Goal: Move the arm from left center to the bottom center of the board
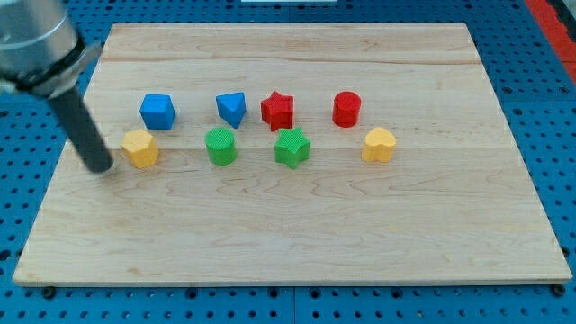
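Note:
My tip (100, 167) rests on the wooden board (297, 225) at its left centre. It stands just to the view's left of a yellow hexagon block (140, 148), a small gap apart. The rod rises up and to the view's left out of the top corner. In the upper row lie a blue cube (158, 111), a blue wedge-like block (232, 108), a red star (278, 110) and a red cylinder (346, 108). In the lower row lie the yellow hexagon, a green cylinder (220, 146), a green star (292, 148) and a yellow heart (380, 144).
The board lies on a blue perforated table (558, 135). A red strip (553, 16) shows at the view's top right corner.

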You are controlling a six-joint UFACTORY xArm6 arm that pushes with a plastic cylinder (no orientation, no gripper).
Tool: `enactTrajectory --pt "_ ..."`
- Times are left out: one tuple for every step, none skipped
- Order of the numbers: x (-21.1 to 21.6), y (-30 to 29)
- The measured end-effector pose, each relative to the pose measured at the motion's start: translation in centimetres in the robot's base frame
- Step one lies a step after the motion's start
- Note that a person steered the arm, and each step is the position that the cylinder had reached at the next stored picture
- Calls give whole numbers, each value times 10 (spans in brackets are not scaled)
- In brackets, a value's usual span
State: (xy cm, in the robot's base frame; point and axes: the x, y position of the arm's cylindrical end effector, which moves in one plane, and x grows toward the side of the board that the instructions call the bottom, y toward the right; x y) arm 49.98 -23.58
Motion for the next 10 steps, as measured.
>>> enactTrajectory --pt "40 36" --pt "24 139" --pt "28 184" --pt "28 196" --pt "28 199" --pt "28 199" --pt "30 226" --pt "62 228" --pt "103 214" --pt "118 228"
